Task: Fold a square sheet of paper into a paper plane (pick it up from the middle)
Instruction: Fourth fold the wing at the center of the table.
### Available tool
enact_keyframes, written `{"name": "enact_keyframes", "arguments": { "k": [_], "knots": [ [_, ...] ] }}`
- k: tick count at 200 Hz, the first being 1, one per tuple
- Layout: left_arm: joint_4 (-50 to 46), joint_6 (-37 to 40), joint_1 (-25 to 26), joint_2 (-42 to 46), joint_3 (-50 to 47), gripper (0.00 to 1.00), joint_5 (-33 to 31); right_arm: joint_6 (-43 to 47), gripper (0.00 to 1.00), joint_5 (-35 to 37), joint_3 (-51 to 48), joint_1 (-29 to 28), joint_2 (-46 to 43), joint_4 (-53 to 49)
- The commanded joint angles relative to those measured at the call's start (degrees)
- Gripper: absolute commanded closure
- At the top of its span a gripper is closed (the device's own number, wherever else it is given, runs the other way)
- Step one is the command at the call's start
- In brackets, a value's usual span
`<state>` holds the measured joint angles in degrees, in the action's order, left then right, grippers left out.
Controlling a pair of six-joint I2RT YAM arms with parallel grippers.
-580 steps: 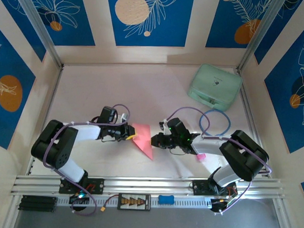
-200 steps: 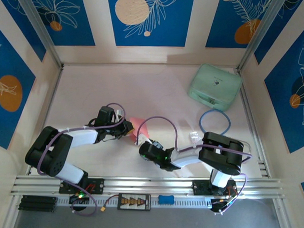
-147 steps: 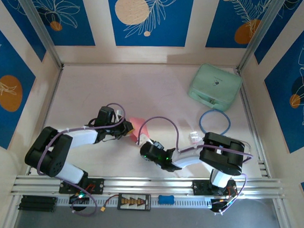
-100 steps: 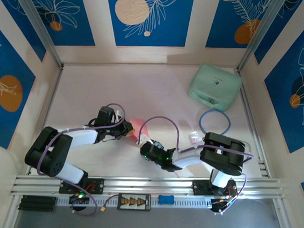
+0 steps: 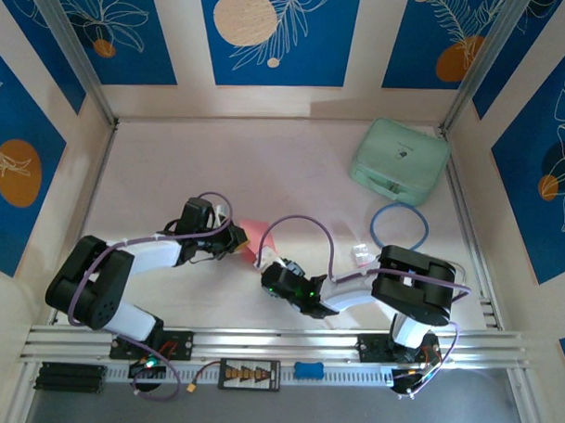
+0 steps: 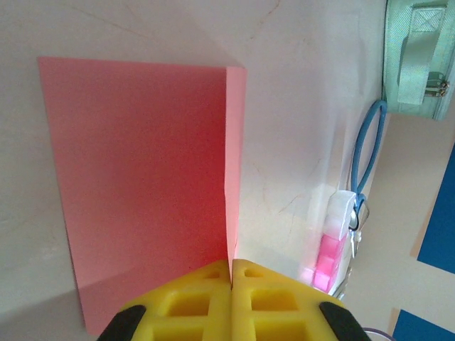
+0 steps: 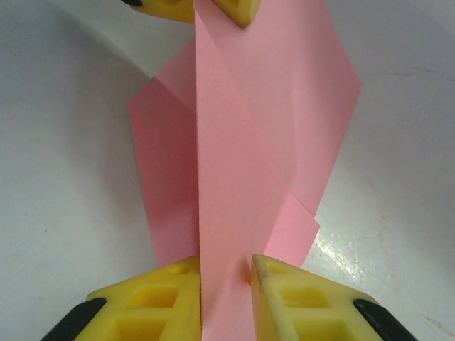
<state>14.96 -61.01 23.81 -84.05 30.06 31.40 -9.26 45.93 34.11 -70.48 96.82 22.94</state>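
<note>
Now right gripper (image 7: 224, 266), swung across from the right side, loosely straddles one end of the part-folded square sheet of paper (image 7: 242, 142) mid-table, jaws part open, left gripper (image 6: 231, 264) clamped tight on the opposite end, so the next crease looks ready.

- The sheet of paper (image 5: 257, 237) is thin, matte and salmon-pink, partly folded, with sharp creases and overlapping flaps.
- It sits near the middle of the table, closer to the near edge than the far one.
- In the left wrist view the paper (image 6: 142, 177) lies flat, with a narrow folded strip along one side.
- One end is pinched in the left gripper (image 6: 231, 266).
- A raised strip of the paper (image 7: 242, 142) runs between the slightly parted fingers of the right gripper (image 7: 224, 268).
</note>
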Motion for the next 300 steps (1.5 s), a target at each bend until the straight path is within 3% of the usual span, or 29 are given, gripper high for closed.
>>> {"name": "enact_keyframes", "arguments": {
  "k": [1, 68, 131, 204, 256, 300],
  "knots": [
    [-1.49, 1.17, 0.53, 1.27, 1.45, 0.99, -0.1, -0.76, 0.77, 2.08, 0.44, 0.17, -0.22, 0.17],
    [-1.51, 1.32, 0.53, 1.08, 1.23, 0.99, -0.26, -1.88, 0.83, 1.39, 0.47, 0.25, -0.42, -0.43],
    [-1.73, 1.25, 0.53, 1.35, 1.4, 0.99, -0.18, -2.25, 0.8, 1.87, 0.24, 0.24, -0.75, -0.87],
    [-1.95, 1.23, 0.53, 1.52, 1.31, 0.97, -0.36, -3.83, 0.9, -0.13, 0.0, 0.69, -1.1, -0.52],
    [-2.97, 1.77, 0.5, 1.84, 1.62, 0.9, -0.72, -5.88, 0.89, -1.63, -0.26, 0.93, -1.23, -0.23],
    [-2.84, 1.76, 0.51, 1.71, 1.52, 0.95, -0.63, -6.15, 0.83, -1.98, -0.62, 1.13, -2.07, 0.27]
  ]
}}
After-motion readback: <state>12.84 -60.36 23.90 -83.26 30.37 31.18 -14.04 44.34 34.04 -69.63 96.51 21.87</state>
